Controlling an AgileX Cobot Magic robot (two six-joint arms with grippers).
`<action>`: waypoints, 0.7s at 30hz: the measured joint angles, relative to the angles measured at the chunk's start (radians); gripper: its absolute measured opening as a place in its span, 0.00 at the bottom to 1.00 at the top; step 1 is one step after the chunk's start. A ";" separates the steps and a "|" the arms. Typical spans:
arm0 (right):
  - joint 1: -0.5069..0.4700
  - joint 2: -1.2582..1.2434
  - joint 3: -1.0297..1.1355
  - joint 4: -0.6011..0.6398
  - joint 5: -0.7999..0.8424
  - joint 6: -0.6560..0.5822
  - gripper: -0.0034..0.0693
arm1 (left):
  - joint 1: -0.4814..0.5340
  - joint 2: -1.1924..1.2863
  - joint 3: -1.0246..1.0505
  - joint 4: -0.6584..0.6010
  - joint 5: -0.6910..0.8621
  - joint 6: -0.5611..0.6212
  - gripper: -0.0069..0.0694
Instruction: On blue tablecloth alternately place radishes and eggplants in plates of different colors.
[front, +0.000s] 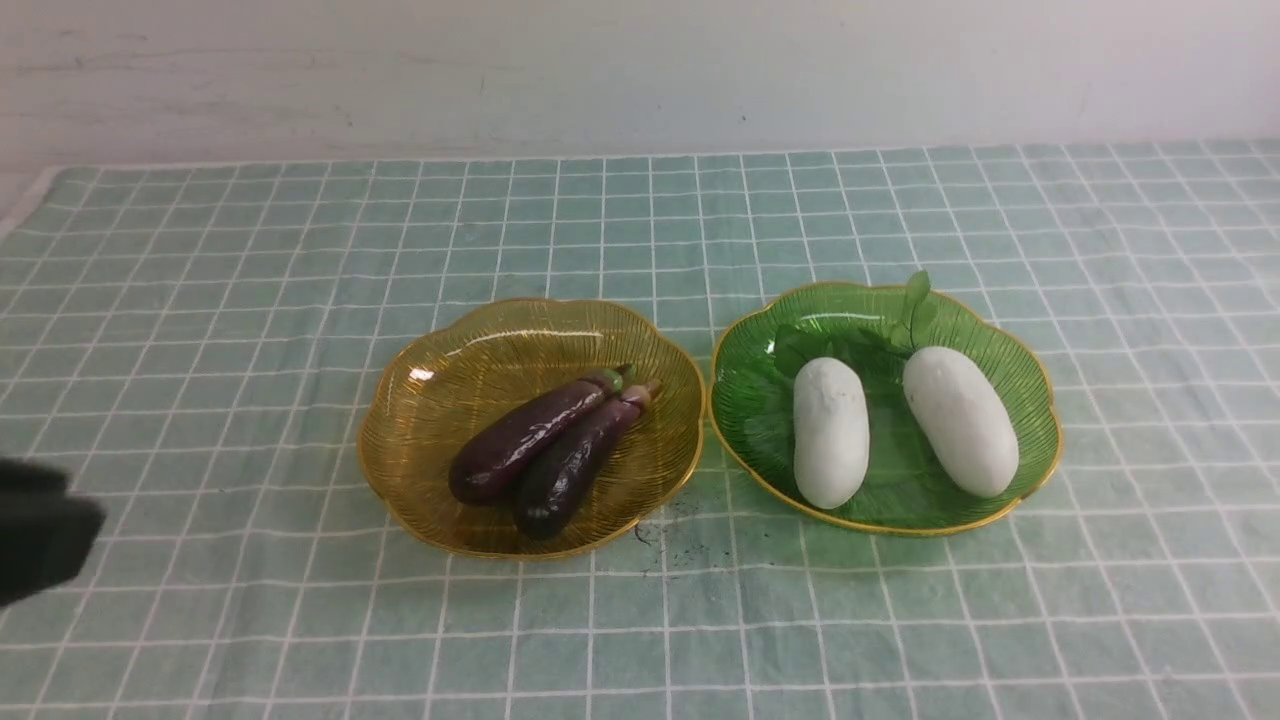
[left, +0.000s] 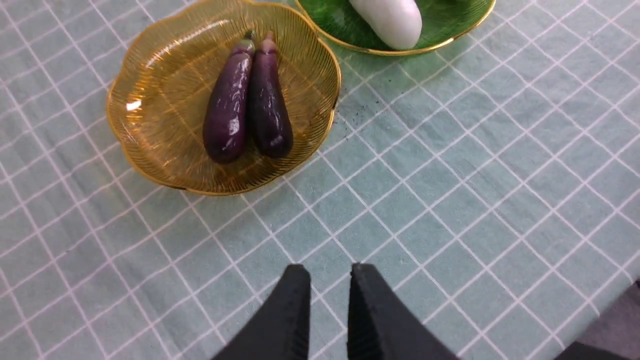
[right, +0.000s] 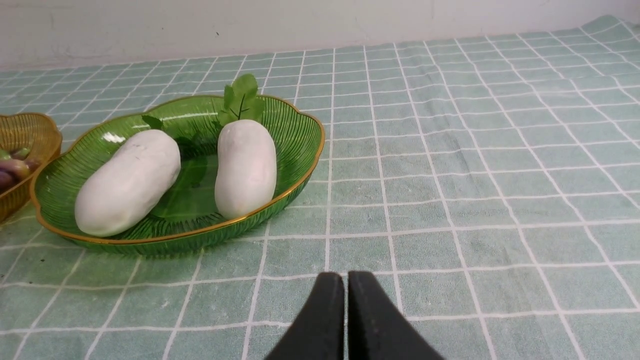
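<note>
Nearest the camera in the front view, the left gripper (front: 45, 535) showed only as a dark blurred shape at the 9 o'clock edge, high over the blue tablecloth (front: 250, 620). Its wrist view had the two black fingers (left: 285, 320) a narrow gap apart, nothing between them, bare cloth beneath. From those fingertips the amber plate (left: 150, 165) sat toward 11 o'clock, well apart, with no contact.

The right gripper (right: 346, 280) was out of the front view. Its wrist view had the fingers (right: 320, 325) pressed together, empty, over cloth. The green plate (right: 300, 150) lay toward 10 o'clock from the tips, apart from them.

Mid-table, front view: amber plate (front: 420, 500) at centre-left, green plate (front: 1030, 460) just beside it at 3 o'clock, rims nearly meeting. A few dark specks (front: 660, 525) were on the cloth between the near rims.

In the amber plate two eggplants (front: 550, 450) lay side by side, touching, stem caps pointing to 2 o'clock, blunt ends toward 8 o'clock.

In the green plate were two radishes, left radish (front: 830, 430) and right radish (front: 960, 420), apart, with a strip of green dish between them. Leaves (front: 915, 305) were at their far ends, toward 12 o'clock, one sprig over the far rim.

Farthest was a pale wall (front: 640, 70) behind the cloth's far edge.
</note>
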 joint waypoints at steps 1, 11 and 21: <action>0.000 0.000 0.000 0.000 0.000 0.000 0.05 | 0.000 -0.083 0.050 -0.003 -0.049 -0.009 0.22; 0.000 0.000 0.000 0.000 0.000 0.000 0.05 | 0.000 -0.543 0.523 -0.023 -0.955 -0.076 0.22; 0.000 0.000 0.000 0.000 0.000 0.000 0.05 | 0.000 -0.613 0.797 -0.068 -1.223 -0.080 0.22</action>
